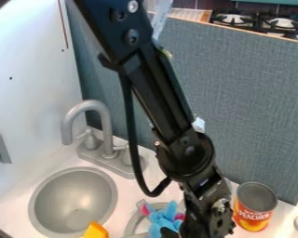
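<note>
Tool [178,231] | opening and grip: cannot tell | at blue-pink toy [163,218], near can [254,208]

The black arm [161,88] enters from the view's top edge and slants down toward the can [254,204], its forearm segments nearly in line. The wrist [187,155] sits higher in the view than the can; below it, the gripper [204,223] hangs downward, just beside the can. A black cable [132,148] bows outward on the side away from the can.

A: What sort of place?
B: Kitchen setup, prob. toy: round grey sink [76,197] w/ arched grey faucet [106,125], white countertop [11,211], red-and-yellow cylindrical food can [254,211]; stovetop w/ black burner grates [281,23] behind blue-grey textured panel [245,107].
</note>
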Motion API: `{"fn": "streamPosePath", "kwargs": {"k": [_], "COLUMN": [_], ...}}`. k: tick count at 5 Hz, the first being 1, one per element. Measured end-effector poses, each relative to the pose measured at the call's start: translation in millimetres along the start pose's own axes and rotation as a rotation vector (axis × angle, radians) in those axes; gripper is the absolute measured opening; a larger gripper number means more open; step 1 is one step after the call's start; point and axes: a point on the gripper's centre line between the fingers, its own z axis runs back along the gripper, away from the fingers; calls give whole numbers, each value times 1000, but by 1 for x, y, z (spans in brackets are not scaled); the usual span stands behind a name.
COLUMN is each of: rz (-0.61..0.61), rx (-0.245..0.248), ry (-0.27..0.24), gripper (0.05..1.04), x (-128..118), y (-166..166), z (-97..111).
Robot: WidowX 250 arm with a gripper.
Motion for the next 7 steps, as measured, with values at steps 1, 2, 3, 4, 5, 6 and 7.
{"fn": "streamPosePath", "kwargs": {"k": [1, 2, 3, 4, 5, 6, 7], "rz": [1, -10, -30, -36, -43, -45, -31], "rx": [-41, -88, -110, -124, -130, -121, -103], "ry": [-40, -47, -81, -89, -60, -46, -39], "gripper": [139, 139, 139, 168, 373, 581, 788], "x": [1, 2, 10, 14, 15, 14, 12], "y": [7, 12, 15, 14, 13, 9, 8], "z": [-13, -28, -30, -31, -32, -32, -32]}}
